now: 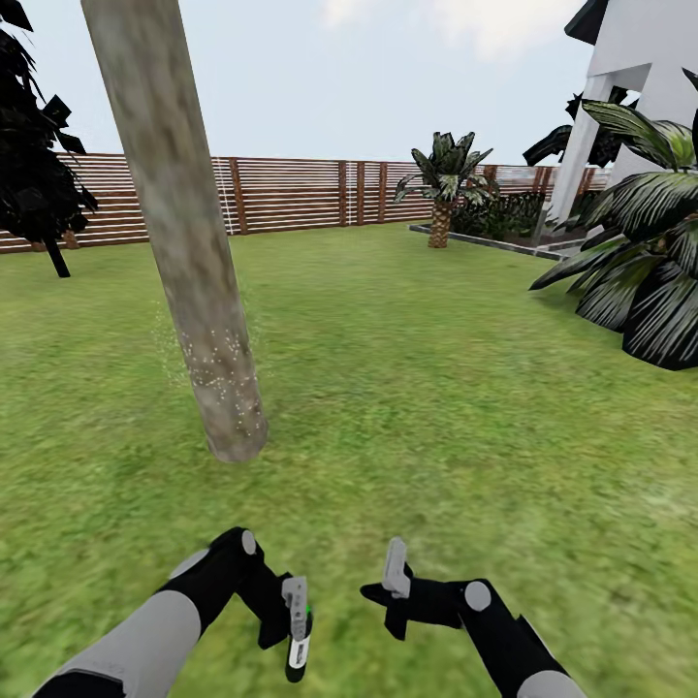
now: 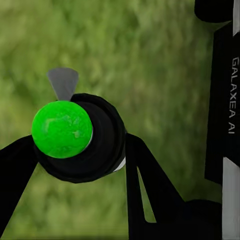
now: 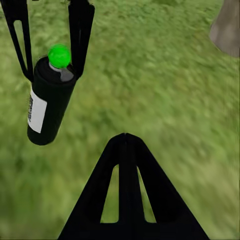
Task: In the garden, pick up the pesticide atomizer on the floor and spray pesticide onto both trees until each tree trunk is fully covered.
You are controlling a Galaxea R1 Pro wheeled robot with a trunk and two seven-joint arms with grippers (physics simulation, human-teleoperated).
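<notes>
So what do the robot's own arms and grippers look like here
Both arms have pale grey forearm shells joined to black wrist sections with round grey joint caps. The left gripper and right gripper carry light grey finger links in the head view; in the wrist views the fingers are flat black, with triangular cut-outs. White lettering, GALAXEA AI, runs along a black and grey arm link.

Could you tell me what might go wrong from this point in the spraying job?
1. White pesticide specks sit only low on the tree trunk; the upper trunk may stay uncovered.
2. The left claw holds the atomizer hanging over the grass, apart from the trunk, so spray may miss.
3. The grip is near its top; it may slip.
</notes>
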